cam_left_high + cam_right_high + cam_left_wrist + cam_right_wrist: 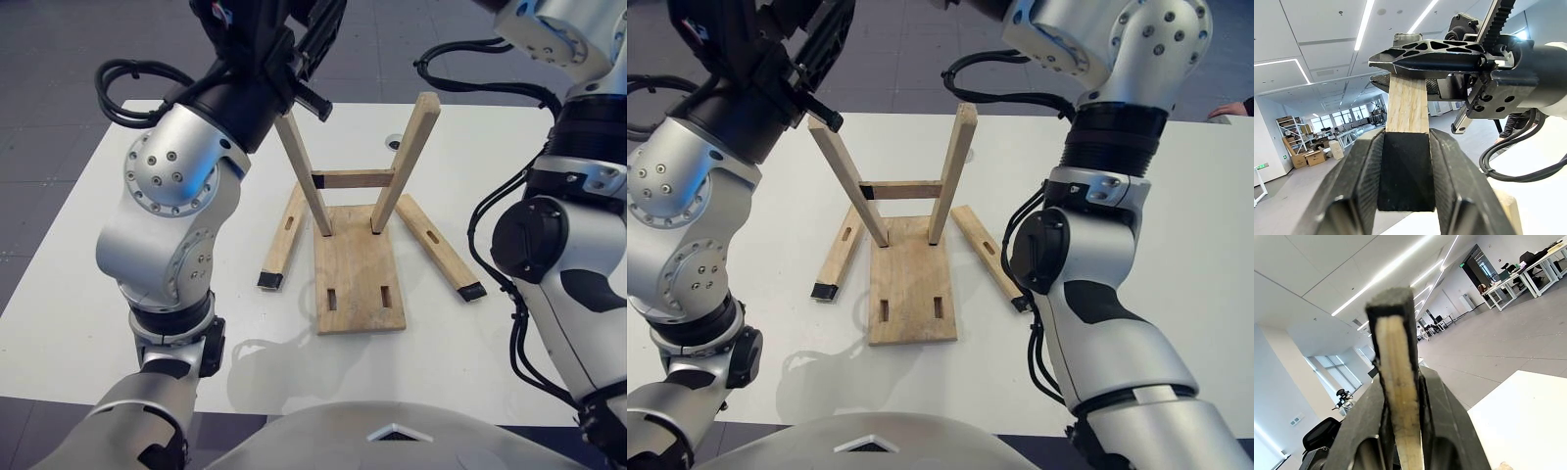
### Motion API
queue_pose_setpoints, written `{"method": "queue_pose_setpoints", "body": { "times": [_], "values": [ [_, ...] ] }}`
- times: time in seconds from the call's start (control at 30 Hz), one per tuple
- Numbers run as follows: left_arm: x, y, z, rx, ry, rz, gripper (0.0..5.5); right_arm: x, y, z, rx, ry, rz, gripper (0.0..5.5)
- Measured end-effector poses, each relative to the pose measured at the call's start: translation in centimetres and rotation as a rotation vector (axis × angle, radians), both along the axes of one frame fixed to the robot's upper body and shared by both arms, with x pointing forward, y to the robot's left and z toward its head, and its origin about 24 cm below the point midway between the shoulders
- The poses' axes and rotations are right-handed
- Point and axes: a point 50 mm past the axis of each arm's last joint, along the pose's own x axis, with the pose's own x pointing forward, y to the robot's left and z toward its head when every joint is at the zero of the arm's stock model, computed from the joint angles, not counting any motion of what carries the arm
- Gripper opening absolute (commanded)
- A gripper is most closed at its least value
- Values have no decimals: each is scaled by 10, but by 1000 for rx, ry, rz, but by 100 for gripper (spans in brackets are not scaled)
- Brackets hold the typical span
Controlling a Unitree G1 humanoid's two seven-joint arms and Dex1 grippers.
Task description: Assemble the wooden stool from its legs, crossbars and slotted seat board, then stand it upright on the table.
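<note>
So the left gripper is clamping one end of a loose wooden stick; one standing leg is sitting with its twin in the seat board, flat on the table, with a crossbar between them. The right gripper is squeezing the same wooden stick, maybe another crossbar, hard to tell. Two spare legs are lying beside the board.

I read no text, number or label here. Green sign on wall, far out past left gripper fingers: lettering too small for me. Second green sign over doorway, far beyond right gripper fingers: also illegible.
</note>
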Motion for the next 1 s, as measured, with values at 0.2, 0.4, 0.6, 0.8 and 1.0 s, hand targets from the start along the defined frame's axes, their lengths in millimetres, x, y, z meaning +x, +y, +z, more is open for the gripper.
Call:
{"method": "queue_pose_setpoints", "body": {
  "times": [0.2, 0.4, 0.6, 0.8, 1.0],
  "values": [
    [5, 2, -11, 22, 62, 23, 275, 2, -1, 2, 23, -4, 0, 40],
    [7, 20, -2, 5, 69, 93, 275, 3, -61, 56, -36, -269, -391, 40],
    [6, 65, 24, -113, -9, 323, 275, -28, -127, 64, -463, -674, -942, 40],
    [5, 82, 28, -196, -3, 441, 275, -29, -140, -121, -828, -303, -880, 40],
    [7, 88, 25, -216, 18, 503, 275, -61, -121, -195, -905, -199, -720, 40]
  ]
}}
